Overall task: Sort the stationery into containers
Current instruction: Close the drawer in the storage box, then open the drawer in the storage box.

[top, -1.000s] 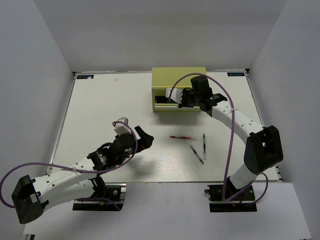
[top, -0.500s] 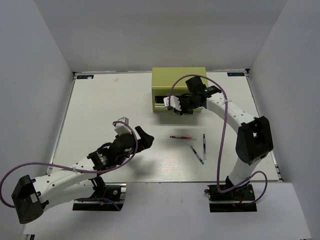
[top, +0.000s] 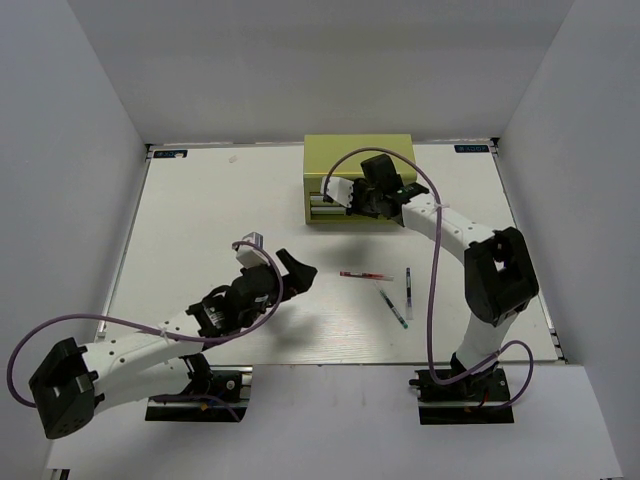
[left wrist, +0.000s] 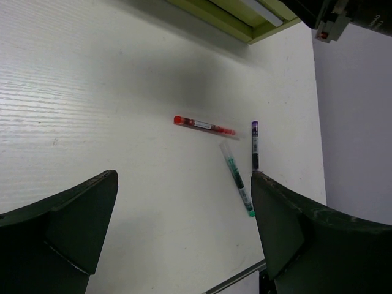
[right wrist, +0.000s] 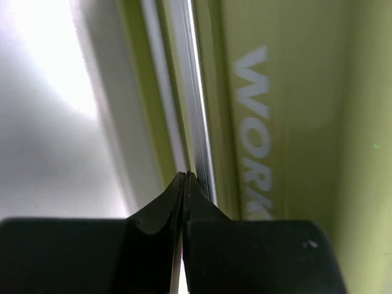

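The yellow-green tool chest (top: 358, 160) stands at the back of the table. My right gripper (top: 340, 202) is shut, its tips (right wrist: 185, 179) pressed against the silvery drawer rail (right wrist: 197, 110) beside the pale "WORK" lettering (right wrist: 254, 122). My left gripper (top: 292, 270) is open and empty, left of the pens. The red pen (top: 365, 275), the dark green pen (top: 393, 308) and the whitish pen with a dark tip (top: 408, 290) lie on the table. They also show in the left wrist view: red pen (left wrist: 204, 126), green pen (left wrist: 238, 179), whitish pen (left wrist: 254, 144). The light blue pen is out of view.
The white table (top: 220, 220) is walled on three sides by white panels. The chest's front edge (left wrist: 239, 15) and part of my right arm (left wrist: 343, 15) show at the top of the left wrist view. The table's near edge (left wrist: 236, 278) is close to the pens.
My right gripper moved down against the chest front. The dark drawer opening seen earlier now shows silvery rails. My left gripper edged slightly right towards the pens.
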Motion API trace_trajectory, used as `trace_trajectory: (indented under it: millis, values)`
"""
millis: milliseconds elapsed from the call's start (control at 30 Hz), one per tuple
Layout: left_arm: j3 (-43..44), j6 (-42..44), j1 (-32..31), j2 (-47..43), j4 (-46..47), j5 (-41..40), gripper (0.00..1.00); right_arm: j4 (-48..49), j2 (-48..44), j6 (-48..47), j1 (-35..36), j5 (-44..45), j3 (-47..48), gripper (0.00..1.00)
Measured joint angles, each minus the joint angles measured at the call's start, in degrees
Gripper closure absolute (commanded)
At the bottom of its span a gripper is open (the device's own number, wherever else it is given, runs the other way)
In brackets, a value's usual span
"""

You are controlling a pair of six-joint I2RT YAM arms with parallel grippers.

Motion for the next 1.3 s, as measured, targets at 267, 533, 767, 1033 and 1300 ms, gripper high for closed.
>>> trace_trajectory:
  millis: [267,533,767,1033,1300]
  values:
    - [-0.7,-1.1,0.3,9.5,13.3,0.4,0.01,4.1,1.7,1.6,-0.3,5.4,0.0,1.00]
    - [6.1,-2.5,3.3,23.7,22.5,4.5,0.06,3.0,0.2,1.9,-1.7,0.8,-0.4,1.00]
    - [8.4,-9.0,8.0,33.8,33.0,8.2,0.56,5.1,-19.4,5.8,-4.3,-10.5,-8.5,0.12]
    - [14.6,-15.1,11.5,51.5,48.3,13.7,0.39,10.9,-18.4,9.4,-6.3,-12.7,-3.3,0.16]
    - [22.5,-17.5,12.5,61.1,55.1,13.1,0.30,5.9,-7.9,10.1,-8.7,-12.2,1.5,0.27]
